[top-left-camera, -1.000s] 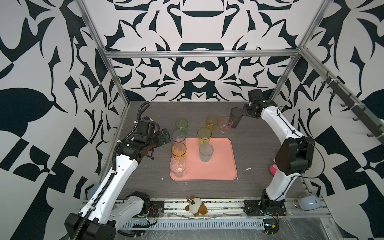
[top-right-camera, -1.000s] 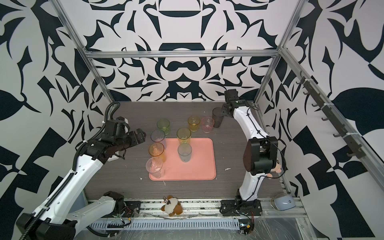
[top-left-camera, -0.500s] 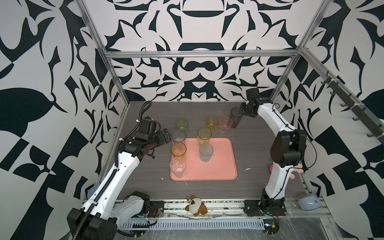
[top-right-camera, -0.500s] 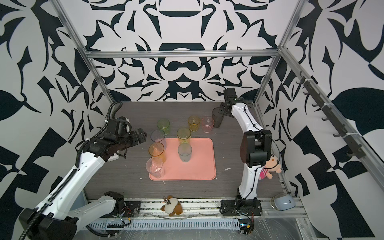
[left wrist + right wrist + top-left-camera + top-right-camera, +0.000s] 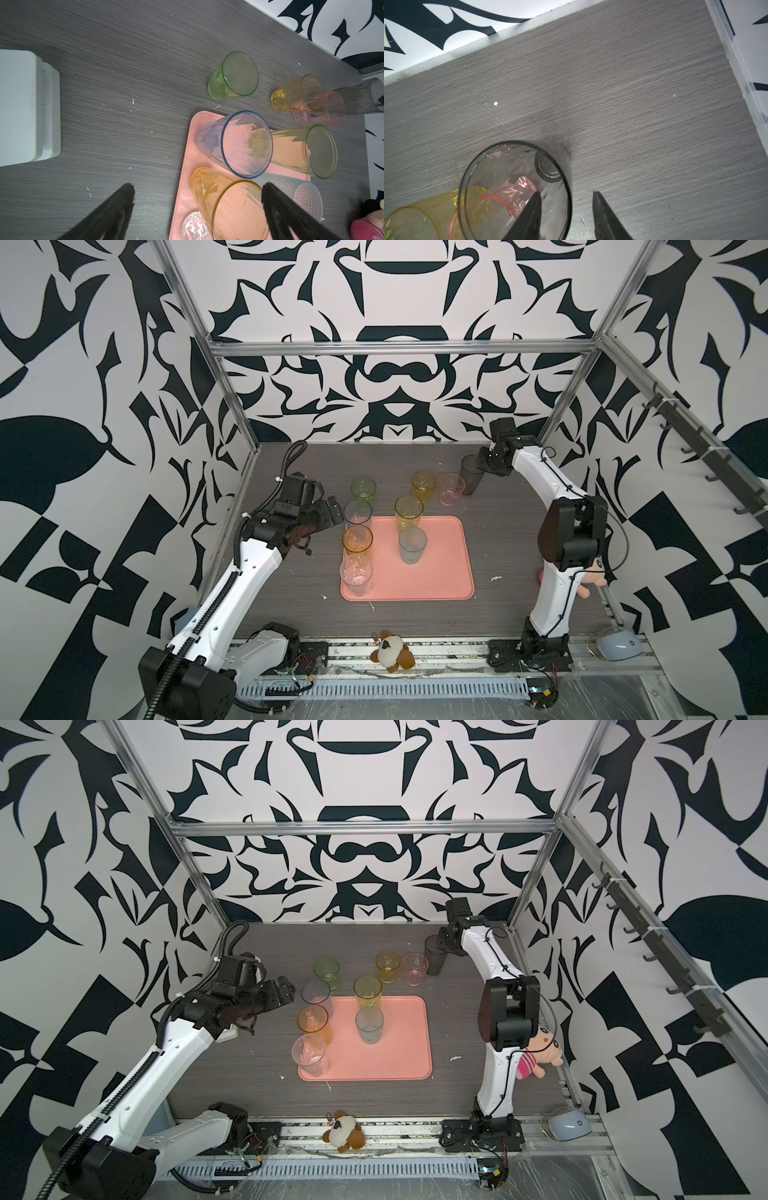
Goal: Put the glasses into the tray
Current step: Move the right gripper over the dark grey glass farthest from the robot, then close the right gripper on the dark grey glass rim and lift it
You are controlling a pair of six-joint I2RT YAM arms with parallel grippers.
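Note:
The salmon-pink tray [image 5: 440, 572] [image 5: 399, 1052] holds several tall glasses: blue [image 5: 357, 512], orange [image 5: 357, 539], clear [image 5: 355, 574], yellow-green [image 5: 408, 512] and teal [image 5: 412, 545]. Behind it on the table stand short green [image 5: 363, 488], amber [image 5: 424, 483] and pink [image 5: 451, 488] glasses and a tall smoky grey glass [image 5: 471, 475] [image 5: 512, 187]. My right gripper [image 5: 478, 464] [image 5: 565, 193] is open astride the grey glass's rim, one finger inside, one outside with a gap. My left gripper [image 5: 328, 510] [image 5: 196, 187] hangs wide open, holding nothing, by the tray's left edge above the orange glass [image 5: 228, 203].
A white box [image 5: 20, 108] [image 5: 226, 1036] lies on the table under my left arm. A pink doll [image 5: 590, 576] sits behind the right arm, a brown plush [image 5: 392, 651] on the front rail. The back wall is close behind the grey glass.
The right gripper's jaws have narrowed around the grey glass's rim and the right arm's elbow has swung in. The left arm barely moved.

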